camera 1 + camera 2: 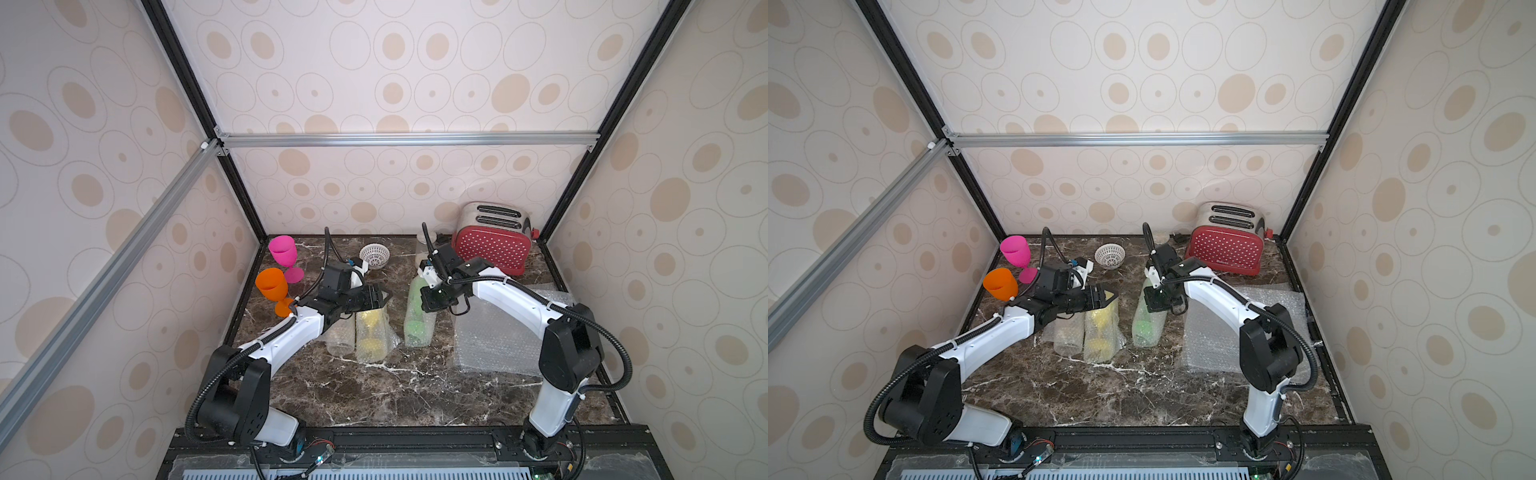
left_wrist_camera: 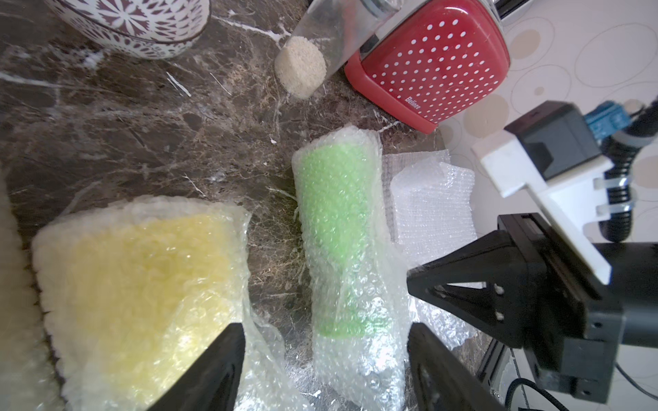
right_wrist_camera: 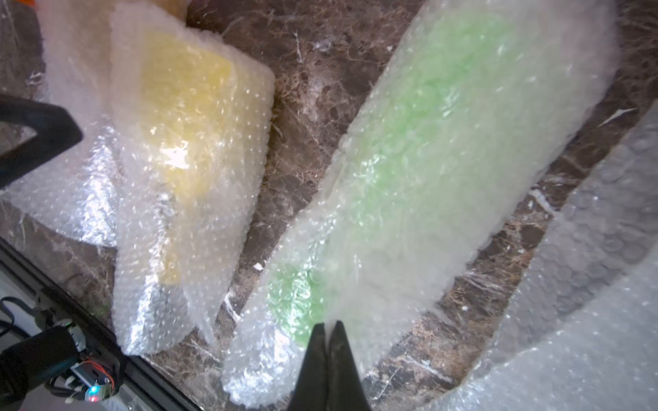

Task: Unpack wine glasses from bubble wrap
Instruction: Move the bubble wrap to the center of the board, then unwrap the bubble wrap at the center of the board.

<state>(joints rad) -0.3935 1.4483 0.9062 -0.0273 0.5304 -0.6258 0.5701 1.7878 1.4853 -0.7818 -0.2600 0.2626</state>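
top views only: pink glass [image 1: 282, 249] & orange glass [image 1: 272, 286] stand upright and unwrapped near each other at the far left edge of the counter [image 1: 374, 395]; neither wrist cam shows them clearly. both top views also give the whole layout: three rolls of bubble wrap [image 1: 419, 338] lie side by side mid-counter, a flat sheet [image 1: 494, 340] lies to their right under the right arm, the toaster [image 1: 492, 245] is at the back right, and a small white bowl [image 1: 374, 254] is at the back

left wrist cam only: a clear jar [image 2: 302, 67] w/ pale grains in its bottom, btwn bowl & toaster; in the top views the right arm hides most of it

contents: green glass [image 2: 334, 242] lies inside the right-hand roll, yellow glass [image 1: 370, 344] inside the middle one. third roll [image 1: 338, 338], just left of that & partly under the left arm, is too cloudy to tell what's in it

left end effector [image 2: 325, 373]: fingers [image 2: 213, 370] wide apart, nothing btwn them, over the far end of the yellow roll

right end effector [image 3: 329, 329]: tips pressed together on the bubble wrap round the green glass, toward the roll's end nearer the robot base. only the wrist cams show the pinch; in the top views the wrist covers the tips
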